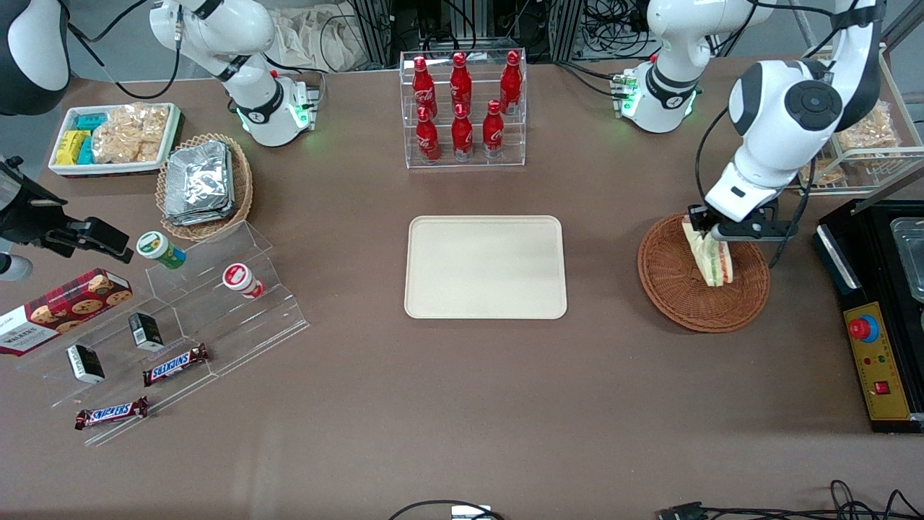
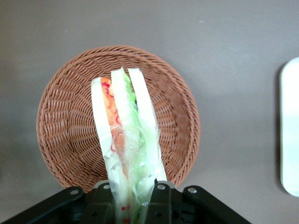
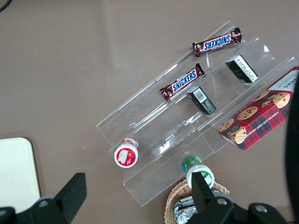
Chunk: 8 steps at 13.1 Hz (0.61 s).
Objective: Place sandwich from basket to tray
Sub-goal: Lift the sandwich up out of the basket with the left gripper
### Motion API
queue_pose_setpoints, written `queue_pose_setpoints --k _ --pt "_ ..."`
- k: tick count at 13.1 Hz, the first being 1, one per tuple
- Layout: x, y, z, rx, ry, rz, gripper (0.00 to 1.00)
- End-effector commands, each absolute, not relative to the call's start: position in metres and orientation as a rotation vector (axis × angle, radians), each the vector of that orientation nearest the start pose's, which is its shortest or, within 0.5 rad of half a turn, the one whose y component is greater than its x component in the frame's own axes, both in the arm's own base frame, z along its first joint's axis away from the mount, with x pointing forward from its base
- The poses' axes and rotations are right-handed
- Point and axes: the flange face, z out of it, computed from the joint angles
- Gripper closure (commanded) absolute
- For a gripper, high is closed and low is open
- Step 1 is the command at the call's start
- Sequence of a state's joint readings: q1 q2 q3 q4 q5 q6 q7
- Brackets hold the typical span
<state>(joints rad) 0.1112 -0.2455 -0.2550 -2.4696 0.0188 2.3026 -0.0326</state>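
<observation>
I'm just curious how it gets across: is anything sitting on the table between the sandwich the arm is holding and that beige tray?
Nothing visible stands in the way. The gripper is shut on the sandwich above the basket, and only bare brown table lies between the basket and the tray. The tray itself holds nothing.

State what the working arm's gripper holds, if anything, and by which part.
The gripper holds the sandwich by its upper end, above the basket.

text: SNICKERS on two chocolate bars (image 3: 217, 42) (image 3: 183, 82) | WALKERS on cookie box (image 1: 58, 309)
</observation>
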Motion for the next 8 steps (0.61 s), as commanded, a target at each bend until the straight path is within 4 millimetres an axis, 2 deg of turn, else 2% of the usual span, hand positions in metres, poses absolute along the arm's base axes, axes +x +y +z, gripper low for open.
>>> queue_pose_setpoints --k 1,4,6,8 --pt "0.434 -0.110 0.405 -3.019 0.321 -0.140 1.00" --pt "0.424 -0.162 0.402 -3.017 0.284 -0.174 1.00" --pt "0.416 -0.195 0.404 -3.081 0.305 -0.173 1.00" --pt "0.413 -0.218 0.400 -3.106 0.339 -0.173 1.00"
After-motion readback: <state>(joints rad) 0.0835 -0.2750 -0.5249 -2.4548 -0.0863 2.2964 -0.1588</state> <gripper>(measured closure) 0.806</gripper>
